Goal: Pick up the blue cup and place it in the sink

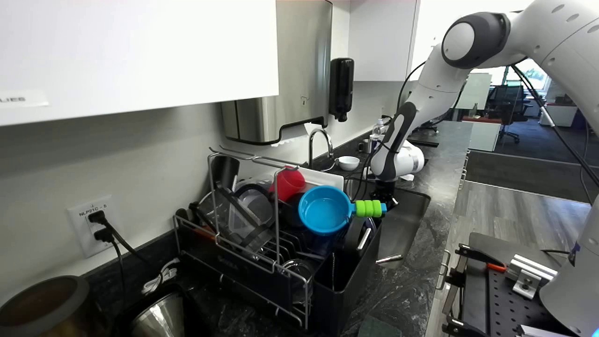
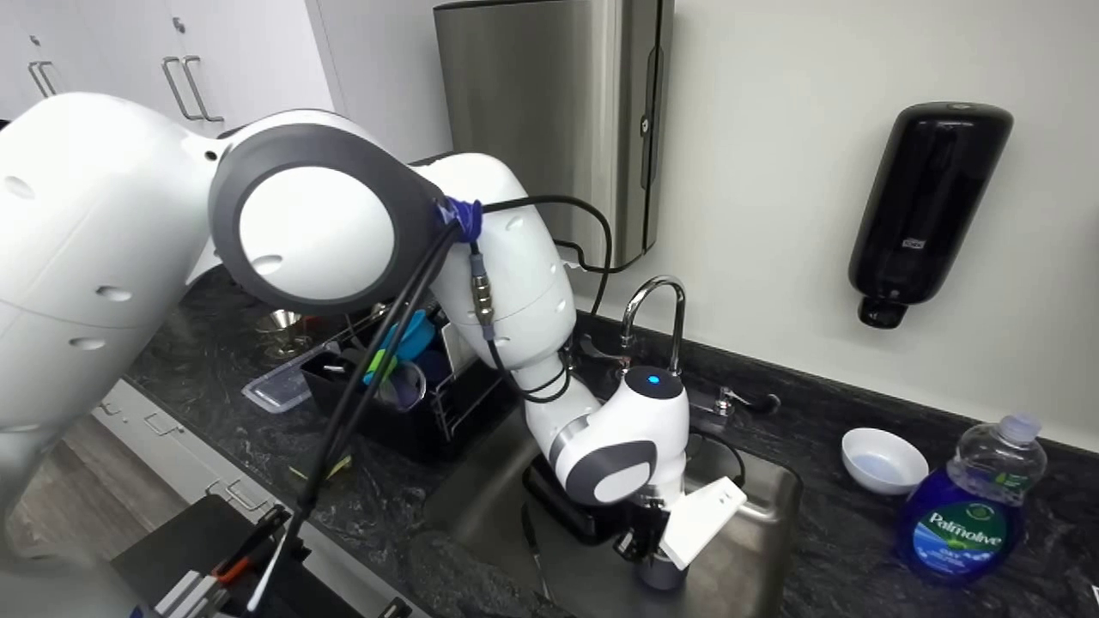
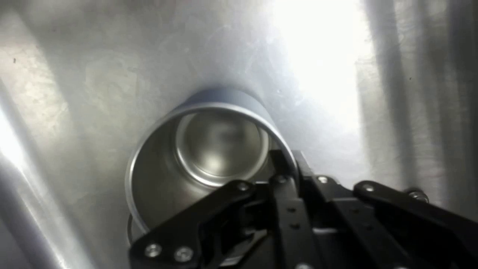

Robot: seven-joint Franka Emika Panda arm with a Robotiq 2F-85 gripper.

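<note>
My gripper [image 3: 290, 162] is shut on the rim of a steel cup [image 3: 157, 175] with a blue-grey outer wall, one fingertip inside the cup and one outside. The cup's mouth faces the wrist camera. In an exterior view the steel cup [image 2: 661, 575] hangs or stands upright within the sink [image 2: 730, 584]; whether its base touches the bottom I cannot tell. Most of the gripper [image 2: 644, 534] is covered by the white wrist part there. What looks like the blue cup [image 2: 434, 365] is this steel cup in my gripper.
Beside the sink stands the dish rack [image 1: 262, 266], holding a cyan pan [image 1: 325, 210] with a green handle and a red cup [image 1: 289, 182]. A faucet [image 2: 677, 322] rises behind the sink. A white bowl [image 2: 883, 459] and a soap bottle [image 2: 962, 524] stand on the counter.
</note>
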